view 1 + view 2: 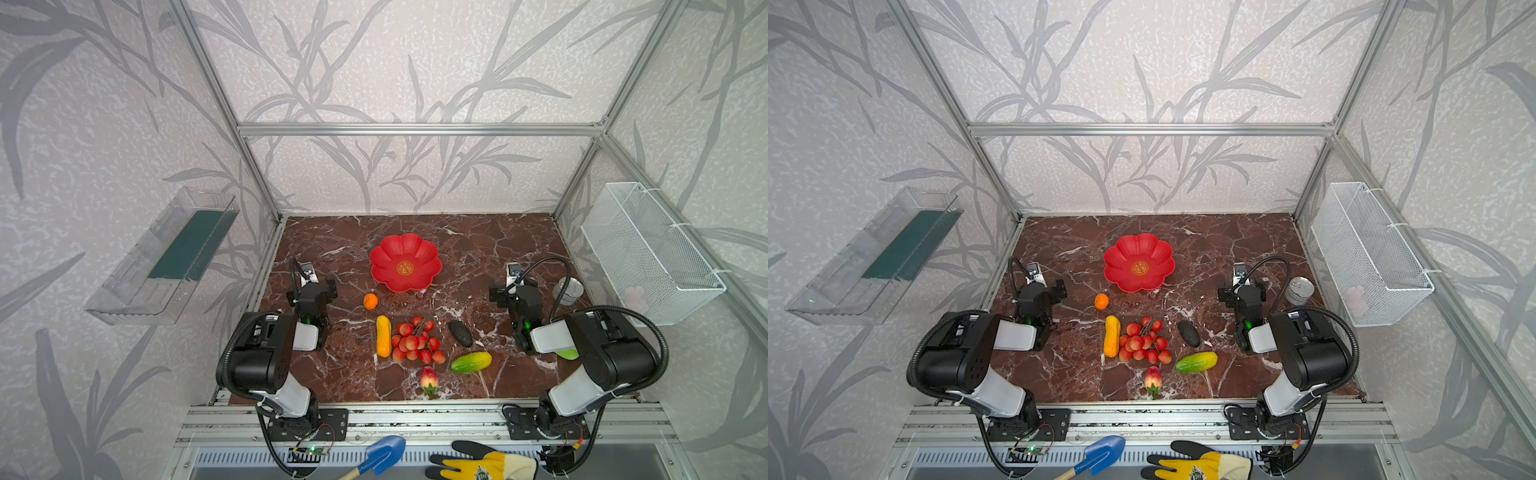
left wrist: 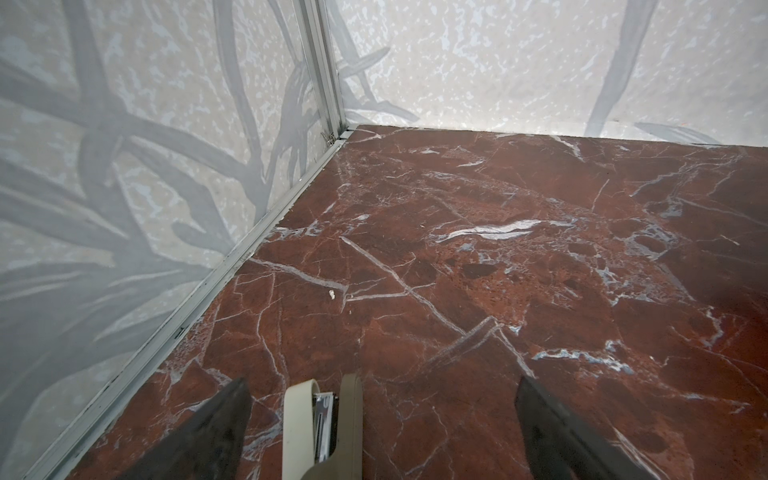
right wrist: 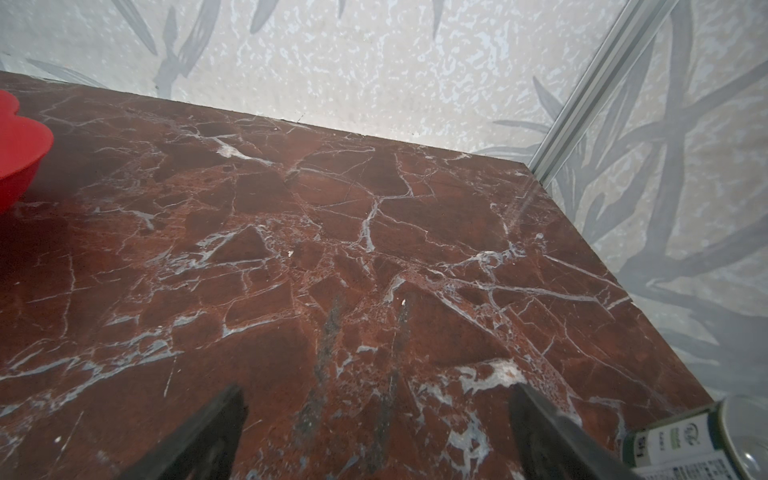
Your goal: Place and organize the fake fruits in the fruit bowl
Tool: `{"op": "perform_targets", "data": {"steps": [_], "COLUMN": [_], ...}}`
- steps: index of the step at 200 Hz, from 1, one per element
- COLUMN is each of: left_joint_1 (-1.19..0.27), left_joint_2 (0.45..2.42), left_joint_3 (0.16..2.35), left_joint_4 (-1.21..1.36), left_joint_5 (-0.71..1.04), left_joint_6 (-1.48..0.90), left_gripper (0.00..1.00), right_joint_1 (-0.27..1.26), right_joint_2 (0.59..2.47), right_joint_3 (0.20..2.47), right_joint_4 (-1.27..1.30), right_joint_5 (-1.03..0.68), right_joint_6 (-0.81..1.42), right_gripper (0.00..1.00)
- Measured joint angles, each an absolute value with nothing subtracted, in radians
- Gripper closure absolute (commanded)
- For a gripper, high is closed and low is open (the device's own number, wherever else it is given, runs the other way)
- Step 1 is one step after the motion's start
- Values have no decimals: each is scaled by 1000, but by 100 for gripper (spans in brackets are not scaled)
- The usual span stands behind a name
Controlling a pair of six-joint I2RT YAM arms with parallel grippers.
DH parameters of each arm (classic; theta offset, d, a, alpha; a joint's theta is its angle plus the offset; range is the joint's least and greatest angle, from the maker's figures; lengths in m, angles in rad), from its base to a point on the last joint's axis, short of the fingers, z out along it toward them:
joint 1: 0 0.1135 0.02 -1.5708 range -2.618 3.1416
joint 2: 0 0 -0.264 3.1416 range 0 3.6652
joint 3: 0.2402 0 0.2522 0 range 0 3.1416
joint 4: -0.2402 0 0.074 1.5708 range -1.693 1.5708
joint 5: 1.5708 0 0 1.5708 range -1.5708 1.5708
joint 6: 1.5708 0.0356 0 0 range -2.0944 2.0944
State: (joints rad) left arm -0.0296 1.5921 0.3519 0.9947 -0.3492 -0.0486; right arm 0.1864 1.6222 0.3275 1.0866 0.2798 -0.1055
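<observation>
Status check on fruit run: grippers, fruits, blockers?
Open, empty: left gripper, right gripper. Six fruits on table, bowl empty. Only a can by right gripper, off the path.

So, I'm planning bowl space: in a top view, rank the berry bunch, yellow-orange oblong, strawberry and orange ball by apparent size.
1. berry bunch
2. yellow-orange oblong
3. strawberry
4. orange ball
Last two unsure: strawberry lies nearer the camera.

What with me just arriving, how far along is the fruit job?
Done: nothing; the fruit bowl is empty. In hand: nothing; the left gripper and right gripper are open over bare table. To do: all six, the orange ball, yellow-orange oblong, red berries, dark oval, green-yellow oblong and strawberry, lie on the table.
</observation>
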Motion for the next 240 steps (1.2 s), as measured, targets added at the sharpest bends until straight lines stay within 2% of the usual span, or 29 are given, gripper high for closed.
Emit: {"op": "perform_targets", "data": {"steps": [56, 75, 96, 113, 128, 157, 194, 213, 240], "left_joint_1": [-30, -30, -30, -32, -60, -134, -135, -135, -135], "left_joint_2": [1592, 1592, 1592, 1587, 1556, 1316, 934, 857, 848], "left_joint_3": [343, 302, 247, 215, 200, 218, 298, 299, 298], "left_joint_4": [1017, 1077, 1144, 1189, 1198, 1077, 828, 800, 755], "left_joint_5": [-348, -351, -358, -358, -423, -571, -536, -463, -396], "left_joint_6": [-49, -51, -54, -52, -47, -50, -233, -311, -388], "left_gripper": [1, 1, 1, 1, 1, 1, 1, 1, 1], "right_joint_1": [190, 200, 202, 202, 195, 164, 203, 263, 356], "right_joint_2": [1600, 1458, 1280, 1184, 1105, 1074, 1117, 1113, 1081], "right_joint_3": [317, 347, 523, 639, 645, 550, 639, 707, 703], "right_joint_4": [1079, 877, 571, 485, 481, 484, 134, -25, -180], "right_joint_5": [289, 315, 322, 283, 197, -15, -137, -146, -156], "right_joint_6": [-106, -97, -32, 47, 136, 257, 282, 264, 263], "right_gripper": [1, 1, 1, 1, 1, 1, 2, 4, 9]}}
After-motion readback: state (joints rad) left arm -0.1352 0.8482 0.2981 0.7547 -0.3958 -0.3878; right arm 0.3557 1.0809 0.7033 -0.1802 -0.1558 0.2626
